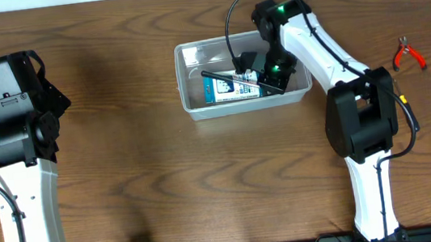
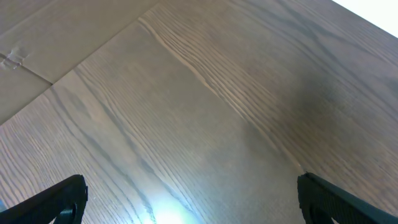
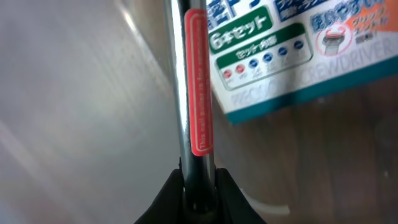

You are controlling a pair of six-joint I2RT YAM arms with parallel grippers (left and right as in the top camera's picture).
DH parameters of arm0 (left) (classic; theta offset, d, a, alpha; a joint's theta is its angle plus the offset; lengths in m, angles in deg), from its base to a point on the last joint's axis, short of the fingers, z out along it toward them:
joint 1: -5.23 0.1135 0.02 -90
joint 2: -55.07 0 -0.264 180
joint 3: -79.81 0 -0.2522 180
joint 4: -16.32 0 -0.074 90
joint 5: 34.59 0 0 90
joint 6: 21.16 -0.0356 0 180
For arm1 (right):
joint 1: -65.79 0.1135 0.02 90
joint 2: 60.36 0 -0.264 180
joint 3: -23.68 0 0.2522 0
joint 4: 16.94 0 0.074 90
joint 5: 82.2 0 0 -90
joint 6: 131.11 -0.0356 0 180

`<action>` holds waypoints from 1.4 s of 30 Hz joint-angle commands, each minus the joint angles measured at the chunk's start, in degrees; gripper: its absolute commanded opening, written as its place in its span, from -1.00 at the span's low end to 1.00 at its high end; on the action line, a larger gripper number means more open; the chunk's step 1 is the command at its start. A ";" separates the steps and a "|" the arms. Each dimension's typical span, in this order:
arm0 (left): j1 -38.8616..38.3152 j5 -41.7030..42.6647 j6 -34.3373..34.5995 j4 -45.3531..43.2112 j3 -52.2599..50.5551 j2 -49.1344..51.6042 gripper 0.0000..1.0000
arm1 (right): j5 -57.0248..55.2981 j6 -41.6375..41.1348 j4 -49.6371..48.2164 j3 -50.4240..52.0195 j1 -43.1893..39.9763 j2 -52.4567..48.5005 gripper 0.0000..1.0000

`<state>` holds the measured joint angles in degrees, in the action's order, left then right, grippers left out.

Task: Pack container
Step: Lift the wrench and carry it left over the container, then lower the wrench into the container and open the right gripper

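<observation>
- Overhead view: the clear, translucent plastic rectangular container (image 1: pixel 186 83) with rounded corners sits on the brown wood-grain table (image 1: pixel 124 172), directly under the right gripper (image 1: pixel 270 82), which reaches down inside its walls.
- Right gripper (image 3: pixel 199 186): its black fingers are clamped on the near end of a slim metal rod with a red label strip (image 3: pixel 186 93); the rod runs straight away from the fingertips.
- From overhead the same rod (image 1: pixel 231 78) looks dark and lies slantwise across the container, stretching from the right gripper toward the tub's left end.
- A small blue-and-white printed cardboard box (image 1: pixel 232 89) lies flat in the container, just beside the right gripper's fingers and under the rod; the right wrist view shows its printed face (image 3: pixel 273 56) to one side of the rod.
- Well apart from the right gripper, outside the container on the table's right side, lies a pair of red-handled pliers (image 1: pixel 408 55).
- Left gripper (image 2: pixel 189 196): fingers spread wide, nothing between them, hanging over bare table far from the container.
</observation>
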<state>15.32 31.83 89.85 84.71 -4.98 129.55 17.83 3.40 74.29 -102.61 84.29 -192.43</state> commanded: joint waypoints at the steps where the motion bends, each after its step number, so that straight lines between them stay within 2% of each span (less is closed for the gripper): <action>1: 0.24 -1.11 0.55 0.00 0.42 0.11 0.96 | 0.28 0.98 -1.42 1.90 -0.22 1.92 -0.96; 9: 0.24 -1.11 0.55 0.00 0.42 0.11 0.96 | -2.78 0.74 -4.02 2.67 -0.22 1.92 -0.82; 13: 0.24 -1.11 0.55 0.00 0.42 0.11 0.96 | -6.88 0.70 -4.02 2.67 -0.22 1.92 -0.41; 17: 0.24 -1.11 0.55 0.00 0.42 0.11 0.96 | -9.22 0.15 -4.22 2.67 -0.22 1.92 -0.24; 28: 0.24 -1.11 0.55 0.00 0.44 0.11 0.96 | -9.42 -3.89 -7.96 2.62 -1.27 1.97 -0.24; 33: 0.24 -1.11 0.55 0.00 0.42 0.11 0.96 | -9.42 -7.48 -8.26 1.60 -2.01 2.34 -0.37; 37: 0.24 -1.11 0.55 0.00 0.42 0.11 0.96 | -9.35 -11.43 -7.74 -2.84 -2.21 4.42 -0.38; 40: 0.24 -1.11 0.55 0.00 0.42 0.11 0.96 | -9.38 -13.09 -7.32 -7.76 -2.21 6.80 -0.29; 42: 0.24 -1.11 0.55 0.00 0.42 0.11 0.96 | -9.62 -14.36 -7.45 -10.99 -2.25 8.76 -0.10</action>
<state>15.32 31.83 89.85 84.71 -4.98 129.55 8.36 -7.53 66.93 -108.12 82.63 -190.46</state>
